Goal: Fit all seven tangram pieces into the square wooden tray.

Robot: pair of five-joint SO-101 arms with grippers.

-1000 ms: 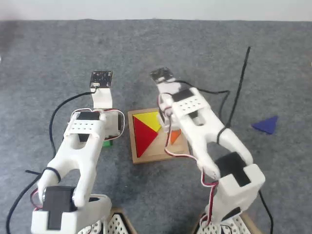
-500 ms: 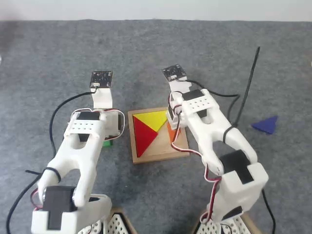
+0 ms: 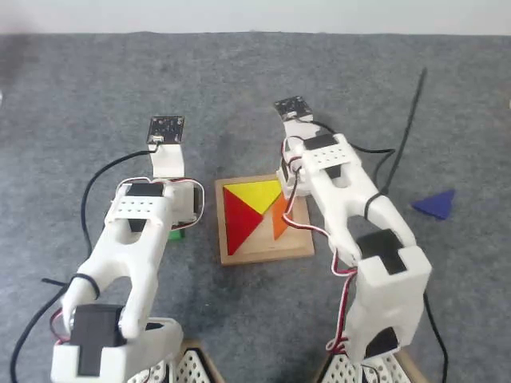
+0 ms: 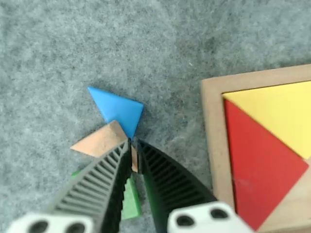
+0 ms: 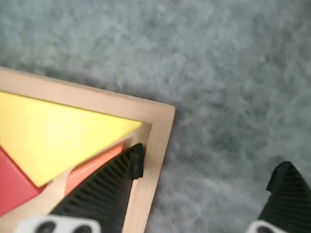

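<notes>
Right gripper (image 5: 211, 162) fingers spread, one on tray (image 5: 163, 127) rim by orange piece (image 5: 92, 167). Left gripper (image 4: 133, 143) fingers nearly pressed together over tan triangle (image 4: 97, 141), tray's 9 o'clock.

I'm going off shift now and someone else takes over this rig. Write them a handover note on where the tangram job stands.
Left gripper: low over the loose pieces on the carpet beside the tray. I cannot tell if it holds anything.
Right gripper: open and empty, at the far right corner of the wooden tray.
Done: yellow triangle, red triangle and orange piece lie in the tray.
Left: four pieces. The light blue triangle, tan triangle and green piece are clustered under the left gripper. The dark blue triangle lies alone on the carpet, right of the right arm.
</notes>
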